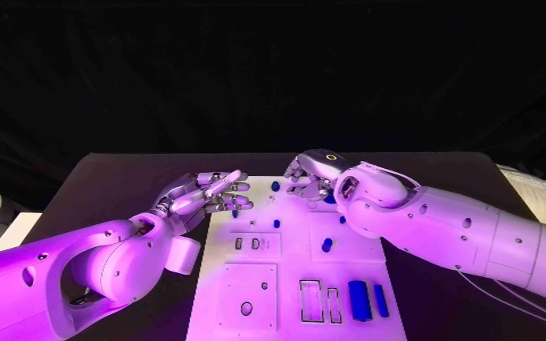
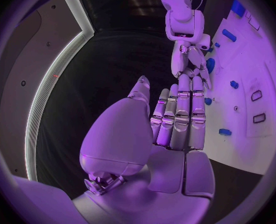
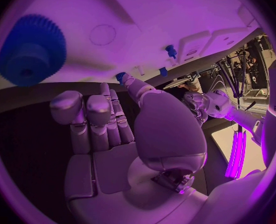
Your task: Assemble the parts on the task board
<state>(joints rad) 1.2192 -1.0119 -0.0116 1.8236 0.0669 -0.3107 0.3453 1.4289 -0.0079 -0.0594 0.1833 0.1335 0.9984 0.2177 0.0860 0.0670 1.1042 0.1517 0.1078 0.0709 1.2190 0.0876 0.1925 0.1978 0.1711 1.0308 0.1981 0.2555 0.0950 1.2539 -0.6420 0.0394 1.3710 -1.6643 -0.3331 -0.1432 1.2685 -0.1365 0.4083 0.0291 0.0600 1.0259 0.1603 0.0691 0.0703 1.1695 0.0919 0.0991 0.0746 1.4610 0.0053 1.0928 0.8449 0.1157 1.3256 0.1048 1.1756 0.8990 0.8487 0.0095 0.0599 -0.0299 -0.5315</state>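
Note:
The white task board [image 1: 290, 258] lies in the middle of the black table. My left hand [image 1: 211, 191] hovers at its far left corner with straight fingers [image 2: 178, 117] and nothing in it. My right hand [image 1: 309, 174] hangs over the board's far edge, fingers [image 3: 91, 117] pointing down and holding nothing. A blue gear [image 3: 31, 50] sits on the board just beside this hand, partly hidden under the wrist [image 1: 330, 196]. Small blue pegs [image 1: 274, 186] [image 1: 275, 222] stand on the board between the hands. A blue peg [image 3: 120, 77] shows close to my right thumb tip.
Near the board's front right lie two long blue bars [image 1: 360, 300] [image 1: 380, 300] beside rectangular slots [image 1: 309, 300]. A blue oblong piece [image 1: 327, 244] lies mid-board. My left arm reaches in by the board's left edge, and hides much of the black table [image 1: 102, 191] there.

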